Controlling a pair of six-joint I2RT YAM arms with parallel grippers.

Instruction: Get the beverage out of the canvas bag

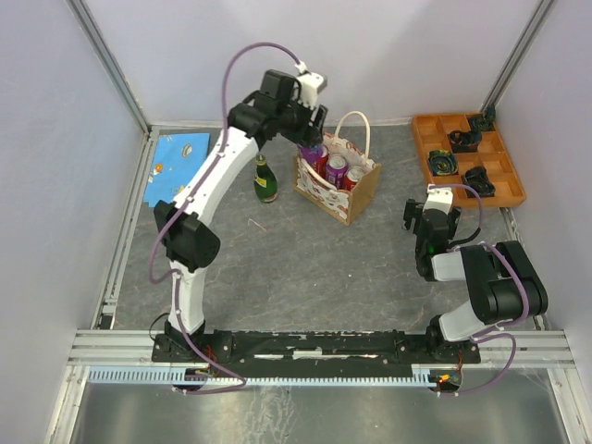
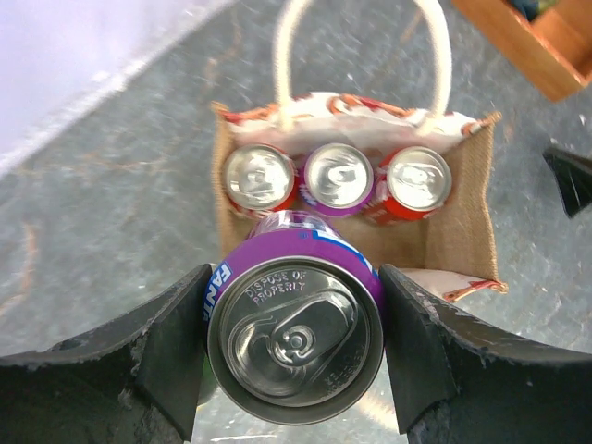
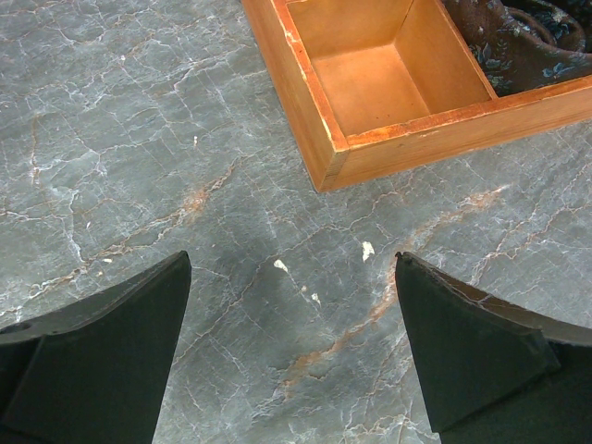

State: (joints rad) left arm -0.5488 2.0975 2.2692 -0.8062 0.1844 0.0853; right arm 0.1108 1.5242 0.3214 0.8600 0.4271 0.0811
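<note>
Overhead, we see the left jaws clamped on a purple soda can (image 2: 294,347) just above the canvas bag (image 1: 356,190), upper centre, three cans (image 2: 338,178) inside; right jaws gape over the bench (image 3: 139,139), centre right.

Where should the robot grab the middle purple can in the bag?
Probably by its upper rim, from straight above: the purple can stands upright in the bag, with red cans hemming both sides, so only its top is reachable.
</note>
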